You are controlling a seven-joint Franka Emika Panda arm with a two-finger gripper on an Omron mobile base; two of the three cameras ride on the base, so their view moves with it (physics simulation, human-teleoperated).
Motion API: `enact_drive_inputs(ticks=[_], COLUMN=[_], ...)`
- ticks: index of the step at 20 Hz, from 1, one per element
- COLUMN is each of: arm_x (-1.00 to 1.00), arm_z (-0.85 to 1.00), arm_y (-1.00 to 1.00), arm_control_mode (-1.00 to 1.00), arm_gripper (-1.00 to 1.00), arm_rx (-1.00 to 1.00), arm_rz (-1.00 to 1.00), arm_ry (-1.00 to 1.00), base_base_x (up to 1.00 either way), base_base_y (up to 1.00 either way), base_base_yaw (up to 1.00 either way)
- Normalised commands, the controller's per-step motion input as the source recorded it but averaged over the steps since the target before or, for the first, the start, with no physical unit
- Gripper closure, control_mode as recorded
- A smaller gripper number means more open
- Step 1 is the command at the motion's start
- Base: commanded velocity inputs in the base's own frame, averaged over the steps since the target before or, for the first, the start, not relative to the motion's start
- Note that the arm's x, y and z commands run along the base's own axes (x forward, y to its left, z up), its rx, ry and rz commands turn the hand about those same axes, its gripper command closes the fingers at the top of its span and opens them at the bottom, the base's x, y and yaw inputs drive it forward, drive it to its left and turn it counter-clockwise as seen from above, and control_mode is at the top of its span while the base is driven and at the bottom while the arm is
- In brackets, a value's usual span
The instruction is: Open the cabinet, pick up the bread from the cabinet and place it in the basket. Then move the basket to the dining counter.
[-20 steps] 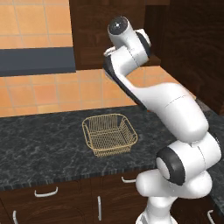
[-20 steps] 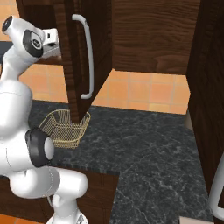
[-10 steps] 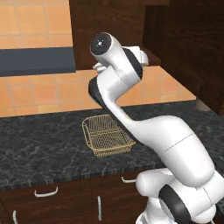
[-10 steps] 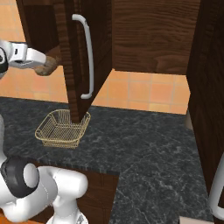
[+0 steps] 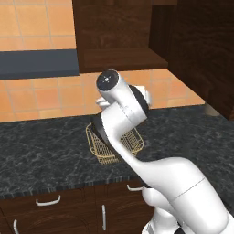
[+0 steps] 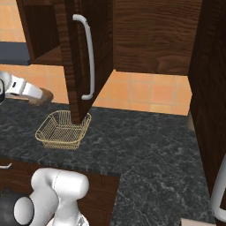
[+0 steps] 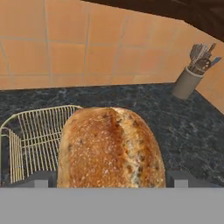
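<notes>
The fingers (image 7: pixel 111 183) grasp the bread (image 7: pixel 110 148) above the black marbled counter (image 6: pixel 145 145), near the wire basket (image 6: pixel 62 130) by the open cabinet door (image 6: pixel 81 57).

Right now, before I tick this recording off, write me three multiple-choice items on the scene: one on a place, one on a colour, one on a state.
1. Where does the basket stand?
A. on the black marbled countertop
B. inside the cabinet
C. on the floor

2. What colour are the wall tiles?
A. white
B. orange
C. green

3. How is the cabinet door?
A. shut
B. swung open
C. removed

Answers: 1 A, the wire basket sits on the dark stone; 2 B, the tiles behind the counter are orange; 3 B, the door with the silver bar handle stands out from the cabinet box.
</notes>
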Motion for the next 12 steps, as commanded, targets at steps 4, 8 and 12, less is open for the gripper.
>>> enact_drive_inputs(ticks=[4, 8, 12], arm_x=[0.31, 0.52, 0.61], arm_z=[-1.00, -0.68, -0.77], arm_y=[0.01, 0.00, 0.01], arm_control_mode=[-1.00, -1.00, -1.00], arm_gripper=[1.00, 1.00, 1.00], arm_rx=[0.01, 0.06, 0.21], arm_rz=[0.00, 0.00, 0.01], arm_ry=[0.23, 0.21, 0.32], base_base_x=[0.00, 0.00, 0.00], base_base_y=[0.00, 0.00, 0.00], base_base_yaw=[0.00, 0.00, 0.00])
